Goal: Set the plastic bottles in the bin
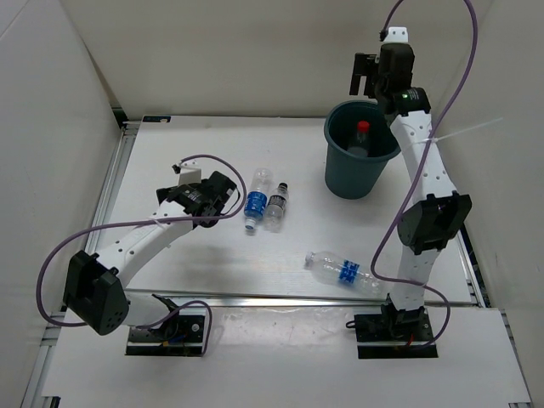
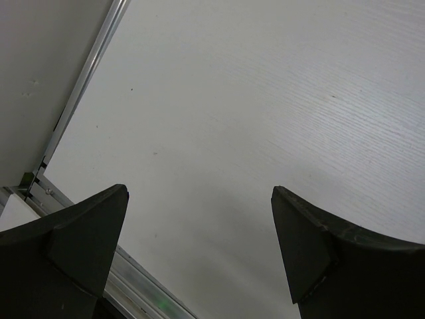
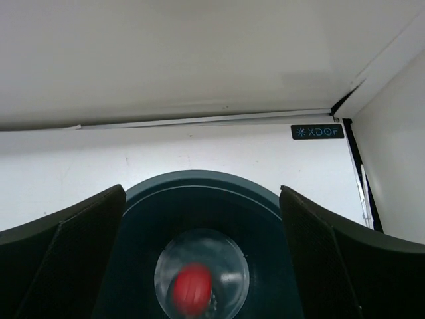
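Note:
The dark teal bin (image 1: 344, 183) stands at the back right of the table. A red-capped plastic bottle (image 1: 363, 132) is upright inside it, its cap blurred in the right wrist view (image 3: 194, 287). My right gripper (image 1: 367, 78) hangs open straight above the bin's rim (image 3: 199, 181), with nothing between its fingers (image 3: 66, 259). Two bottles lie side by side mid-table, one blue-labelled (image 1: 255, 202) and one black-capped (image 1: 275, 206). Another blue-labelled bottle (image 1: 344, 270) lies near the right arm's base. My left gripper (image 1: 231, 197) is open just left of the pair, and its wrist view shows only bare table between the fingers (image 2: 86, 232).
White walls enclose the table on the left, back and right. An aluminium rail (image 1: 115, 178) runs along the left edge and another along the front (image 1: 280, 297). Purple cables (image 1: 463, 51) loop off both arms. A small XDOF label (image 3: 317, 131) sits at the back of the table top.

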